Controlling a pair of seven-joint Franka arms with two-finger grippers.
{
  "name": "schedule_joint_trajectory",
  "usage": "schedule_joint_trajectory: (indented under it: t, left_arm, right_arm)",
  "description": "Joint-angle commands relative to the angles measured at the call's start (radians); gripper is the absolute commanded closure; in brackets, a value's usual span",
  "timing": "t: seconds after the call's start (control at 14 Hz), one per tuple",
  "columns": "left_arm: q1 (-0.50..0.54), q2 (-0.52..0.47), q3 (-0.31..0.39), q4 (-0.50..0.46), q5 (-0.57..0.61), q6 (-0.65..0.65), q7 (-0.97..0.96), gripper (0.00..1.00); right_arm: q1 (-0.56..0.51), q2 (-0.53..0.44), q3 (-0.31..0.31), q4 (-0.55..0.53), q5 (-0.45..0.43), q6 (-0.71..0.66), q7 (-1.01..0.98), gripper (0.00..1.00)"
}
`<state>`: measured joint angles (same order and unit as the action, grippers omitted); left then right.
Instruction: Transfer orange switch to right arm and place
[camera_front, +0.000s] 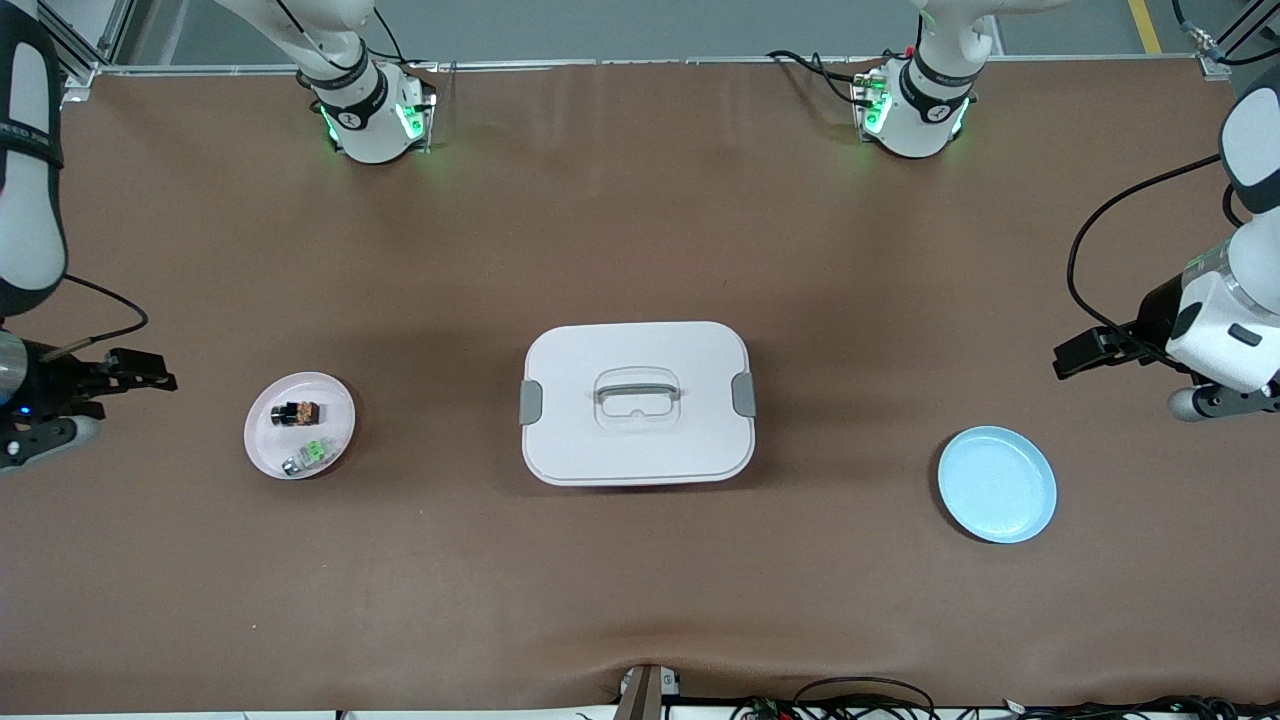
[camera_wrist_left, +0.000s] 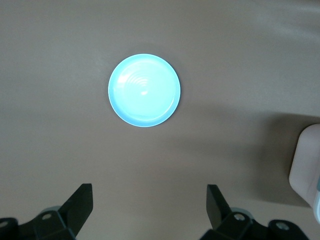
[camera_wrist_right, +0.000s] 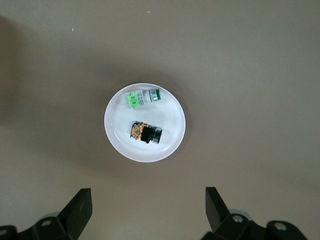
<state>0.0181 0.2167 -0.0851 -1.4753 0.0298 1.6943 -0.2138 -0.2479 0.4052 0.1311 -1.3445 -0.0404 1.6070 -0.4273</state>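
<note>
Orange switch (camera_front: 297, 411) lies on a plate (camera_front: 268, 442) beside the box (camera_front: 637, 402).

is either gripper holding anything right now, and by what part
Nothing is held. The left gripper is open over bare table near the blue plate; the right gripper is open, the orange switch untouched on the white plate.

I'm looking at a robotics lab bench, not a home. Two arm bases (camera_front: 372, 118) with green status lights are bolted along the edge of a brown mat-covered table (camera_front: 640, 220). Just off that table I see aluminium framing (camera_front: 85, 50), a grey floor with a yellow line (camera_front: 1140, 25), and loose cables (camera_front: 860, 695).
</note>
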Motion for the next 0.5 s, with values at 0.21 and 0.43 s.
schedule_joint_trajectory:
  t: [0.21, 0.43]
  left_arm:
    - [-0.044, -0.129, 0.088, -0.135, 0.006, 0.014, 0.102, 0.0]
    - [-0.044, -0.187, 0.094, -0.18, -0.011, 0.015, 0.151, 0.0]
  right_arm:
    - [-0.01, 0.014, 0.012, 0.159, -0.016, -0.064, 0.094, 0.0]
    - [-0.007, -0.018, 0.019, 0.176, -0.012, -0.124, 0.093, 0.0]
